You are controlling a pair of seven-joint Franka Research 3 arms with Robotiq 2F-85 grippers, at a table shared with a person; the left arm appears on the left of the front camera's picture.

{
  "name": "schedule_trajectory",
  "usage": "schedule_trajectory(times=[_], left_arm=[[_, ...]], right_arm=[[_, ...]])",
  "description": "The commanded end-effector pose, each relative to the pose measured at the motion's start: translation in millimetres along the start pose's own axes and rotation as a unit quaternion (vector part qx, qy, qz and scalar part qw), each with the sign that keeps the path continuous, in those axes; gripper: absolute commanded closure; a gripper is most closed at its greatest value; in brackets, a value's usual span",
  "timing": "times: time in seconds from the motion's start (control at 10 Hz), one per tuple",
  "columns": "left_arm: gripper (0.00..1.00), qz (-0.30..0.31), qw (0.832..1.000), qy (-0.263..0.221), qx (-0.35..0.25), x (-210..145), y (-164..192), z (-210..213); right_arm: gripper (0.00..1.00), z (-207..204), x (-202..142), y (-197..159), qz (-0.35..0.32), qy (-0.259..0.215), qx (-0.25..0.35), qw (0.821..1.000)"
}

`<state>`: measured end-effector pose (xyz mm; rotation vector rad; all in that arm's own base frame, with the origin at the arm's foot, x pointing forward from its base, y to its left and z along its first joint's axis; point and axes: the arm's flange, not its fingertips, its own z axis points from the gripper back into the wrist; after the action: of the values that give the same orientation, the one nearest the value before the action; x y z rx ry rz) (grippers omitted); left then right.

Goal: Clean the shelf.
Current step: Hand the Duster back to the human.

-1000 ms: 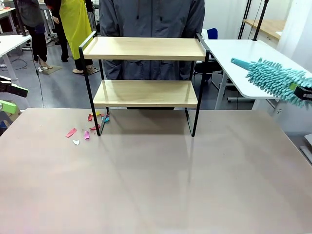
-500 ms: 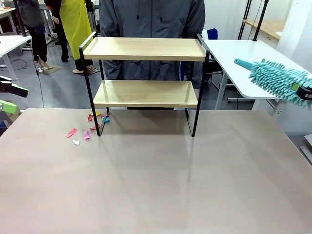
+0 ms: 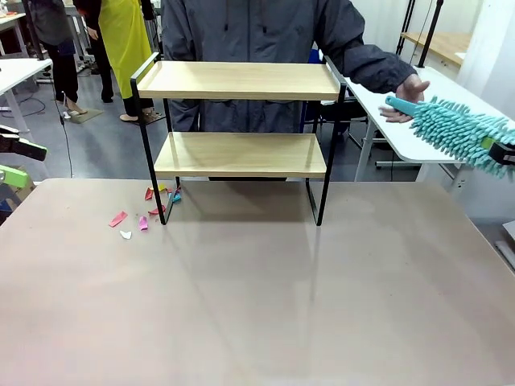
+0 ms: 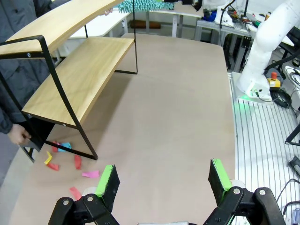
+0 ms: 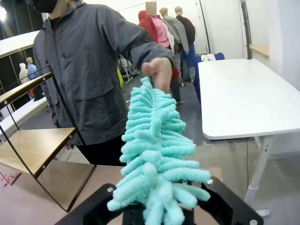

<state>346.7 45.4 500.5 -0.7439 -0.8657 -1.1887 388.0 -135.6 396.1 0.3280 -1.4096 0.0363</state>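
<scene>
Since a moment ago, the person's hand (image 3: 406, 90) has reached out to the tip of the teal duster (image 3: 455, 129), apparently to take it; nothing else has shifted. Nearest, the left pincer (image 4: 164, 180) hangs wide open and empty over the surface (image 3: 257, 289), while the right pincer (image 3: 503, 153), beyond the right edge, stays clamped on the duster, offering it outward. Farther back, the shelf (image 3: 240, 80) stands at the far edge, paper scraps (image 3: 141, 215) by its left foot.

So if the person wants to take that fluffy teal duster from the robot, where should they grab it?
Probably the bare tip of the teal duster, coming from the far side, where the person's hand already is. The other end is clamped in the right pincer, and the fluffy middle looks too soft for a firm hold.
</scene>
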Motion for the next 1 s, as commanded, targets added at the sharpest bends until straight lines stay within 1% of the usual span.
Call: schedule_trajectory(times=[0.0,0.4,0.5,0.6,0.7,0.9], left_arm=[[0.00,-0.002,1.000,-0.010,0.007,2.9,0.1,-0.6],[0.00,-0.002,1.000,-0.010,0.007,2.9,0.1,-0.6],[0.00,-0.002,1.000,-0.010,0.007,2.9,0.1,-0.6],[0.00,-0.002,1.000,-0.010,0.007,2.9,0.1,-0.6],[0.00,-0.002,1.000,-0.010,0.007,2.9,0.1,-0.6],[0.00,-0.002,1.000,-0.010,0.007,2.9,0.1,-0.6]], right_arm=[[0.83,1.2,2.9,1.4,0.005,-0.001,-0.005,1.000],[0.83,1.2,2.9,1.4,0.005,-0.001,-0.005,1.000],[0.23,-0.1,0.6,0.2,0.000,0.000,0.000,1.000],[0.24,0.0,0.0,-0.5,-0.003,-0.001,-0.002,1.000],[0.00,0.0,0.2,-0.7,-0.008,0.000,0.003,1.000],[0.00,-1.0,1.1,-1.0,-0.014,-0.001,0.006,1.000]])
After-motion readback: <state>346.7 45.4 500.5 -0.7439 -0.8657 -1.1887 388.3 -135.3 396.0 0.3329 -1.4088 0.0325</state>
